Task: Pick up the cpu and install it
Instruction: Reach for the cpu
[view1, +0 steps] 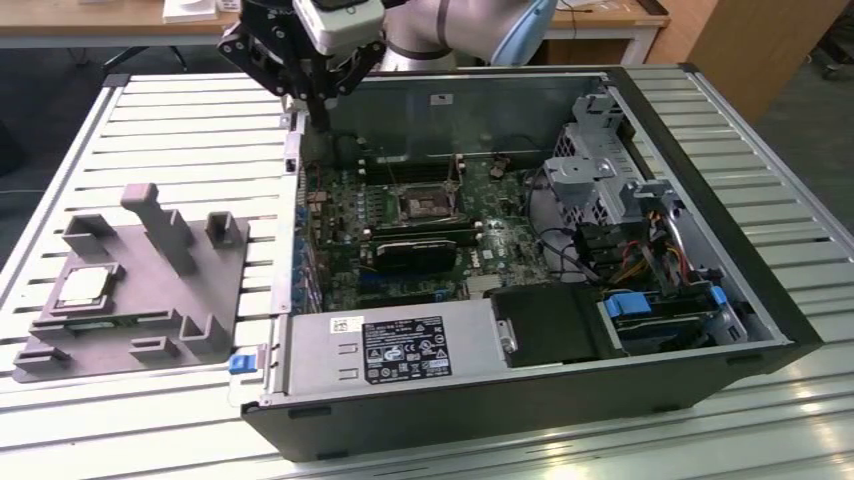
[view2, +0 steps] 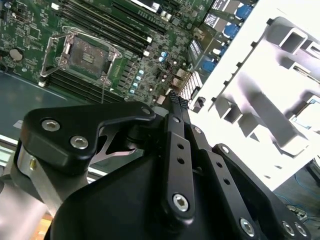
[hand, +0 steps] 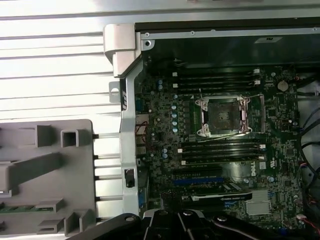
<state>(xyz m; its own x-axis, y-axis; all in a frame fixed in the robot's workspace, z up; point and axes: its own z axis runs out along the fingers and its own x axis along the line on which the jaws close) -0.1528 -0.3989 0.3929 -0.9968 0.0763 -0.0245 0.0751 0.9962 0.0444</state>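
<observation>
Exterior view: the small flat square cpu with a shiny silver metal top lies in a recess of the large grey plastic block with upright posts, at 9 o'clock of the frame. It is not in the tool. Judged from its seating, the recess holds the chip flat and top-up so it can be approached from above.

The black open computer case lies on its side on the slatted metal table, just beside the block at its 3 o'clock. Its side panel is off, so the green motherboard faces upward. The dark square metal-framed socket sits near the board's centre and looks unoccupied. This layout probably leaves it reachable from overhead.

The black tool hangs at 11 o'clock of the frame, above the rear corner of the case and well apart from the cpu. In the second wrist view the fingers meet at their tips, together and holding nothing. They touch no part.
</observation>
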